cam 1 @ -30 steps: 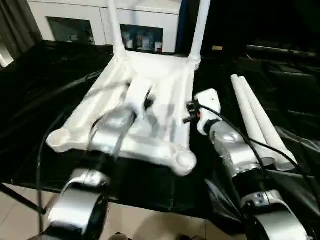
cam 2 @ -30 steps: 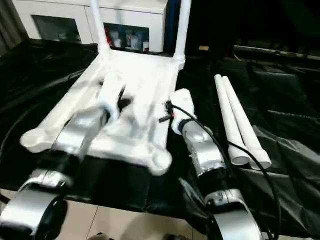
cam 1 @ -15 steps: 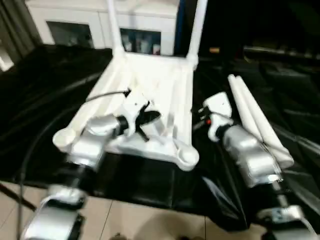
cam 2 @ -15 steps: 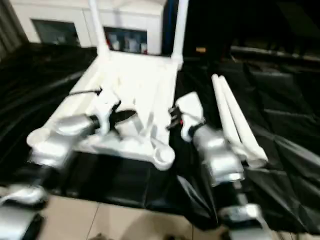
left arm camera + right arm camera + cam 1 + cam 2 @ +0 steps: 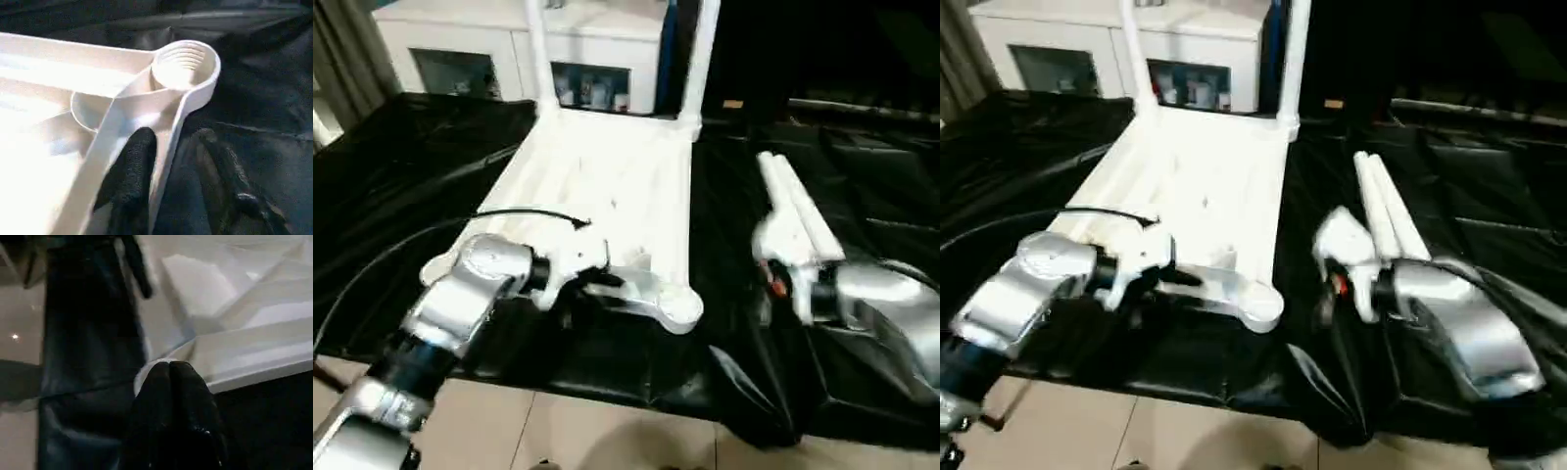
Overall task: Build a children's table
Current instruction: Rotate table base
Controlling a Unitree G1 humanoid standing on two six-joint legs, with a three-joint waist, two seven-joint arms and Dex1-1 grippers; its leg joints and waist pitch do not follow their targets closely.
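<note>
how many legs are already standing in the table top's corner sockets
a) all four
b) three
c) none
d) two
d) Two legs stand upright in the far corners of the table top; two more legs lie loose on the black sheet, and the near sockets are empty.

Smooth white plastic table top (image 5: 607,186) (ribbed socket) lies on glossy, crinkled black sheeting (image 5: 862,196).
</note>
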